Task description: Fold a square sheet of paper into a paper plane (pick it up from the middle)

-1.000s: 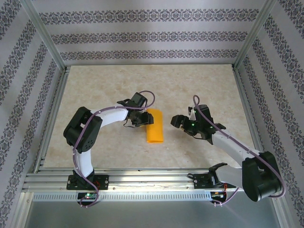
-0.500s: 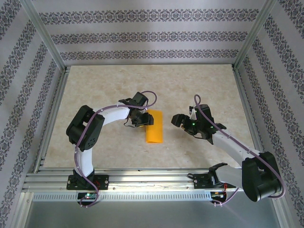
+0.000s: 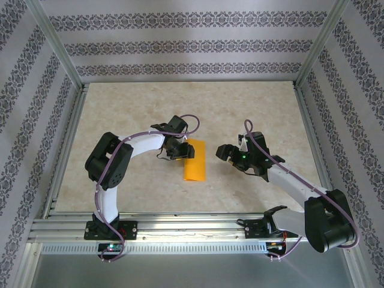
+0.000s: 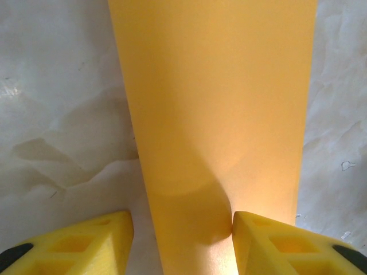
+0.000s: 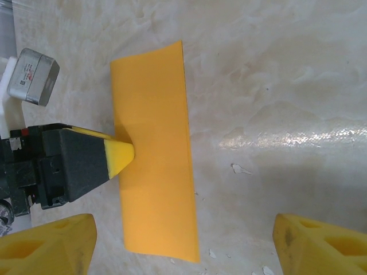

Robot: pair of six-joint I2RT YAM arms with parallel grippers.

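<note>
Although the task starts from a square, the thin orange-yellow sheet of paper lies as a narrow flat rectangle, so I judge it to be doubled over once along its centre line. It rests near the middle of the pale marbled tabletop, well apart from every edge, with its long sides running from the far edge toward the near edge. That first fold looks like the only step done. Both short ends are cut square, no corner is turned in to make a nose, no wing is folded down and the shape has no sharp tip. Most of the paper plane is left to make.

The left claw, black with yellow fingers, sits at the rectangle's left long side. Seen from the left wrist, its jaws stand partly apart with the paper running between them. One finger meets the paper's face and bare tabletop shows beside the other, so it straddles rather than clamps. From the right wrist, one of its yellow fingertips lies on the paper's left margin. The right claw hovers near the right long side, jaws spread wide, holding nothing.

Counted: one sheet of paper, two claws.
</note>
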